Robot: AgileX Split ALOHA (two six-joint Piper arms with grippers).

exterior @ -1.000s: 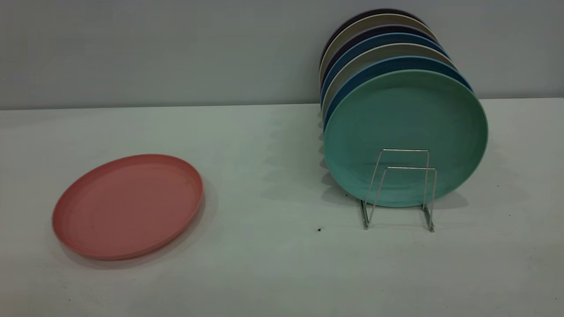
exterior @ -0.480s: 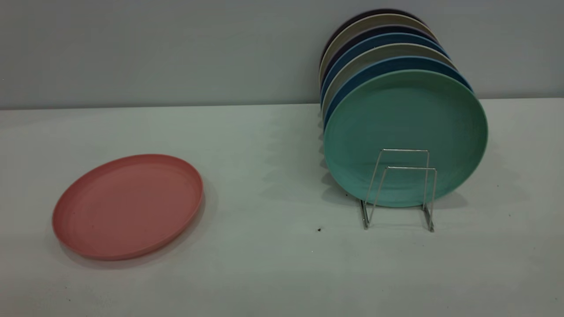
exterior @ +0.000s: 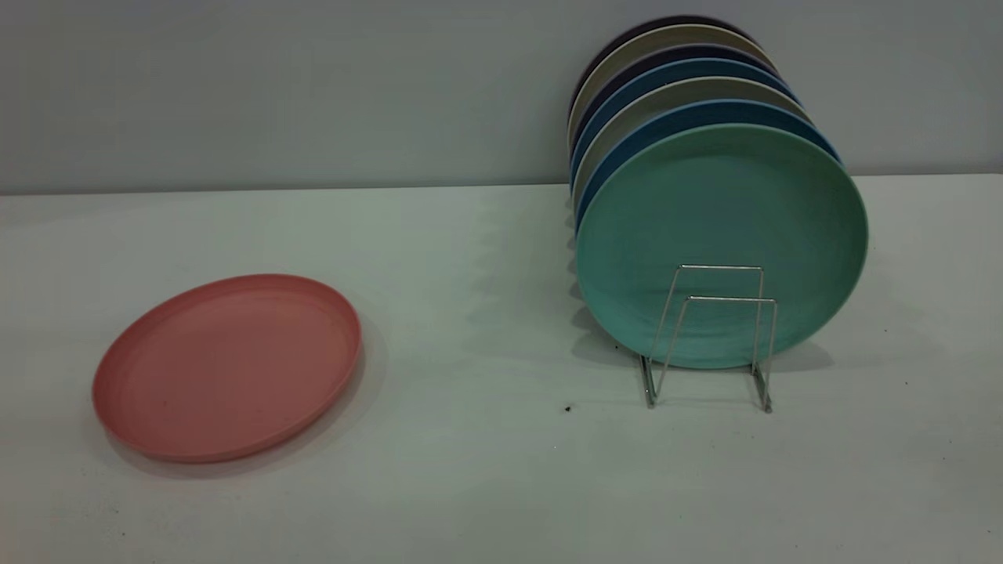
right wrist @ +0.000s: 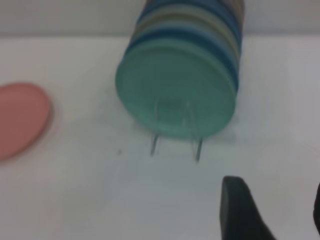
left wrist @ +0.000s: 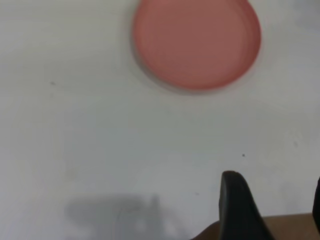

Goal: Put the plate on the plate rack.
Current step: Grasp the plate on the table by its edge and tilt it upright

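Evidently nothing had shifted over the last second: the round salmon-pink plastic plate [left wrist: 196, 42] lay flat on the white table [exterior: 486, 486], well ahead of the spread, empty left gripper [left wrist: 272, 207], far from the silver wire plate rack [exterior: 709, 337], untouched.

No writing to read anywhere: the plate [exterior: 227, 366] is plain, the plate rack [exterior: 709, 337] is bare wire, and the standing plates and the worktop [exterior: 486, 486] carry no label, brand, number or sign.
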